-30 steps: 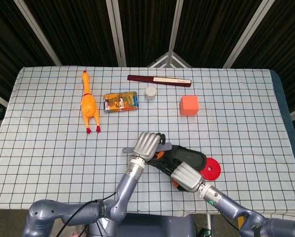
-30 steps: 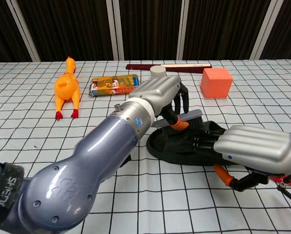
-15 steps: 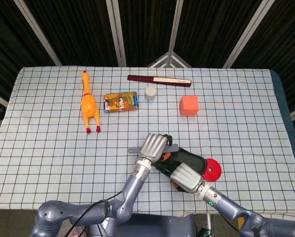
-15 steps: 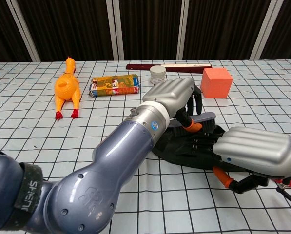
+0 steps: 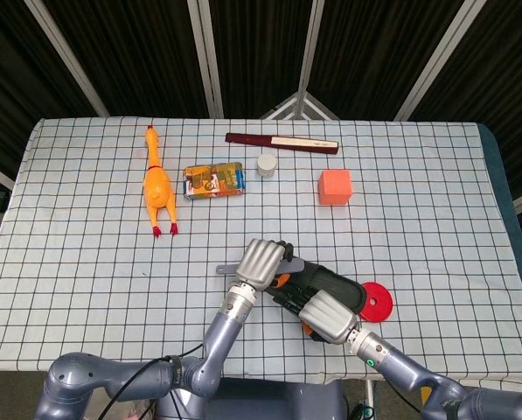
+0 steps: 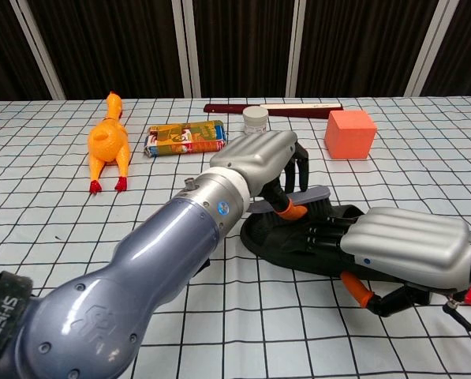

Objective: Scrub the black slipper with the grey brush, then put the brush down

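Left hand (image 5: 261,261): clamped around the grey brush (image 6: 298,199), fingers curled over its handle — the bristle side faces down onto the black slipper (image 6: 286,237).
Right hand (image 5: 328,317): pressing on the slipper, fingers laid over its strap; it pins the slipper to the bench (image 5: 86,262), fingers bent over it.
Black slipper: lies near the front edge of the bench, a little right of the middle, flat on its sole.
Grey brush: over the slipper's left end; a thin grey handle tip (image 5: 225,269) sticks out to the left of the left hand in the head view.
Red disc (image 5: 375,302): on the bench just beside the slipper's right end.
Rubber chicken (image 5: 157,186): lying lengthwise in the back-left part of the bench, head toward the far edge.
Colourful packet (image 5: 214,179): just right of the chicken, well apart from the slipper.
Small white jar (image 5: 267,164): behind the packet's right end.
Orange block (image 5: 336,185): right of the jar — toward the middle-right of the bench.
Dark red box (image 5: 282,142): long and narrow, near the far edge.
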Tool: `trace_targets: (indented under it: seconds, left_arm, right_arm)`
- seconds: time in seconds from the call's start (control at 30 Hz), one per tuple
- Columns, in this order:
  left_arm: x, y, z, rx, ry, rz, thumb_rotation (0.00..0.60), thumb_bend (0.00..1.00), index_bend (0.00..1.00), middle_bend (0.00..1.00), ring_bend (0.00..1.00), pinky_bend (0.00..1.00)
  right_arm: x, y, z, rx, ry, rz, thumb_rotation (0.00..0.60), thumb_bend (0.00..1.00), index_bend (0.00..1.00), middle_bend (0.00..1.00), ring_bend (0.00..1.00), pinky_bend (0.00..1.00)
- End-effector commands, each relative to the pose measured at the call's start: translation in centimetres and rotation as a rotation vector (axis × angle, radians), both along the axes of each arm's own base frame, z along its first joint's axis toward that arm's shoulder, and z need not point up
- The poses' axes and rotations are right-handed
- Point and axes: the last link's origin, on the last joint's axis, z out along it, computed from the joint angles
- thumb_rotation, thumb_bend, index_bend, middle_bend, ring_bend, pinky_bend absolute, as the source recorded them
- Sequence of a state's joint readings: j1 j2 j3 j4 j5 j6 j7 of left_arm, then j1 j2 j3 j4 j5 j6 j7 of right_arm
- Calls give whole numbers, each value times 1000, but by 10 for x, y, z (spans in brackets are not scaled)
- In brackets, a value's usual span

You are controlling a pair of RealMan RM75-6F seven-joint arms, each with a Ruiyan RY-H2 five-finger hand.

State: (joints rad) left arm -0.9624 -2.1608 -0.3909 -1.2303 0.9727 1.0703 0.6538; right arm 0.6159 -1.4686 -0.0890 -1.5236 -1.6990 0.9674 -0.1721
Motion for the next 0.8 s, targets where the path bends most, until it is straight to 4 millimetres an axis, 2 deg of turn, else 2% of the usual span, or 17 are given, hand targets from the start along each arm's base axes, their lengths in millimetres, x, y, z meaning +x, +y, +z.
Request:
trace_targets:
  seconds: [0.03, 0.17, 0.33, 0.37, 0.43, 0.47, 0.5, 0.6, 0.8]
  left_arm:
    - [-6, 0, 5, 4, 25, 5, 600, 504, 491, 638, 555, 598]
    - [-9, 1, 12, 8, 50, 14, 600, 505, 491, 638, 555, 598]
    - [0, -1, 18, 12, -23, -4, 600, 505, 492, 639, 556, 598]
    - [3, -2, 21, 16, -49, -13, 600, 505, 492, 639, 556, 598]
    - [7, -4, 25, 26, -95, -28, 600, 500, 492, 639, 556, 598]
    - [8, -4, 28, 30, -113, -34, 600, 497, 492, 639, 557, 598]
    - [8, -5, 31, 33, -127, -41, 600, 495, 492, 640, 557, 598]
    - [4, -4, 39, 46, -124, -51, 600, 495, 493, 640, 558, 598]
    - [-23, -9, 62, 55, -76, -53, 600, 495, 494, 643, 560, 598]
  right_arm:
    - [0, 0, -1, -1, 1, -1, 524, 846, 0, 95, 37, 189]
    - [1, -1, -1, -4, 1, 0, 524, 847, 0, 96, 37, 189]
    - [2, -2, 1, -18, -3, 0, 527, 846, 0, 89, 37, 189]
    - [2, -3, 2, -24, -3, -1, 550, 797, 0, 85, 37, 189]
    - [1, -4, 5, -41, -4, -7, 588, 623, 0, 83, 37, 189]
    - [0, -5, 6, -52, -2, -11, 600, 505, 0, 82, 35, 189]
    - [-2, -6, 10, -74, 10, -18, 600, 442, 0, 81, 28, 189]
    - [-4, -4, 23, -141, 35, -17, 600, 390, 0, 40, 3, 189]
    - [-5, 14, 59, -240, 32, -72, 600, 346, 0, 0, 0, 189]
